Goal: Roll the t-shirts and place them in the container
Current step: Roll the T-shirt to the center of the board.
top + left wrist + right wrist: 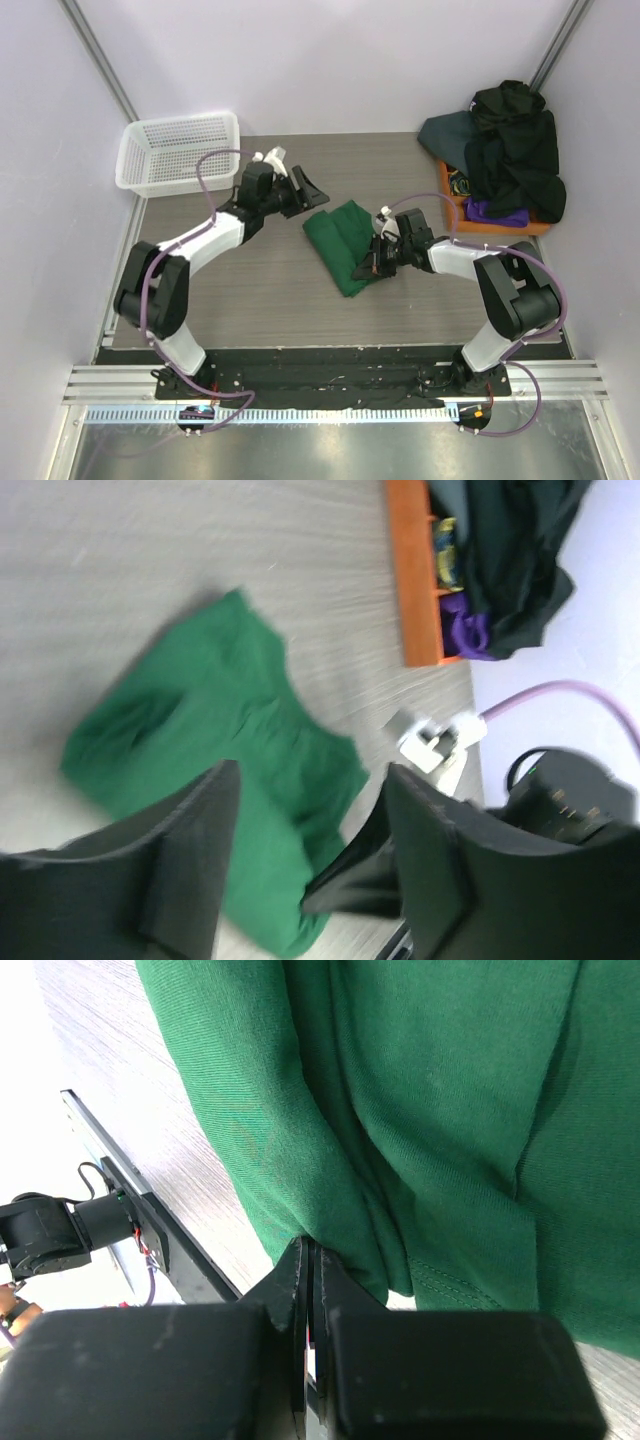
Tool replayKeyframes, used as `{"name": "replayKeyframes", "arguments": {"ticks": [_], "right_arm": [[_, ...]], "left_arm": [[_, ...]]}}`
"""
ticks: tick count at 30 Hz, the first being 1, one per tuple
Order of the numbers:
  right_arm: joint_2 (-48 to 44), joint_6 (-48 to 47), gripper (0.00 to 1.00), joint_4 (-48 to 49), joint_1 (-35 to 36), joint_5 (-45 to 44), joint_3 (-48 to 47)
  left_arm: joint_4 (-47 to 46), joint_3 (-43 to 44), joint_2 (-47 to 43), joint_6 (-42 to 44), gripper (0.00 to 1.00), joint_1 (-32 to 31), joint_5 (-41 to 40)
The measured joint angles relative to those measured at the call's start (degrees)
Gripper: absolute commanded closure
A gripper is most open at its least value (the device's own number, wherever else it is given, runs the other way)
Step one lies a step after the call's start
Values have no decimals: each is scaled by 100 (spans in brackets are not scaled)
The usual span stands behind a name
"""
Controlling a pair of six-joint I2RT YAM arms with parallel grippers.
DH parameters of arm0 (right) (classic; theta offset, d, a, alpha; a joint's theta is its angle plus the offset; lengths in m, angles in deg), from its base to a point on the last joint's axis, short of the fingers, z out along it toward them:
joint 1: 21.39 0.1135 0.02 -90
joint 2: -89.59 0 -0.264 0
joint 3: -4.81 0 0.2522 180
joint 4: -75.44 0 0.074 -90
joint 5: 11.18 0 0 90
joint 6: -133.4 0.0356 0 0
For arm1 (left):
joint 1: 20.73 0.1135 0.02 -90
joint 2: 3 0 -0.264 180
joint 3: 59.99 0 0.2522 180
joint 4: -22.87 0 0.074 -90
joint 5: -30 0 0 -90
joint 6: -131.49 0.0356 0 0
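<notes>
Leftward, left hand (297,180) poised above table (250,290), fingers spread apart, just beside far left corner of folded green t-shirt (345,240) lying mid-table; right hand (308,1252), fingers pressed together, tips touching shirt's near right edge; at far right, dark t-shirts (515,150) heaped on orange tray (449,183).

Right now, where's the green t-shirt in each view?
Top external: green t-shirt mid-frame.
Left wrist: centre-left, beyond the open left pincer.
Right wrist: fills the upper frame; right pincer shut on its edge.
Shared landmark: orange tray, in top and left wrist views only.
</notes>
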Motion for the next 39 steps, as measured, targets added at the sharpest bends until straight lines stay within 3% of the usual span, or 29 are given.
{"name": "replayKeyframes", "arguments": {"ticks": [1,8,17,18,19,23,39], "right_arm": [[0,-4,99,-22,0,-2,-7],[0,-39,99,-83,0,0,-42],[0,-44,99,-122,0,2,-66],[0,-44,99,-122,0,2,-66],[0,-44,99,-122,0,2,-68],[0,-44,99,-122,0,4,-70],[2,-55,99,-162,4,4,-144]], "left_arm": [[-31,-278,-203,-61,21,0,-87],[-372,-1657,-514,-577,19,0,-625],[-1300,-1692,442,-1080,18,17,-721],[-1405,-1679,575,-1161,16,22,-704],[-1523,-1672,721,-1228,7,28,-695],[-2081,-1561,1003,-1552,7,55,-658],[-2542,-1283,1558,-1799,53,59,-675]]}}
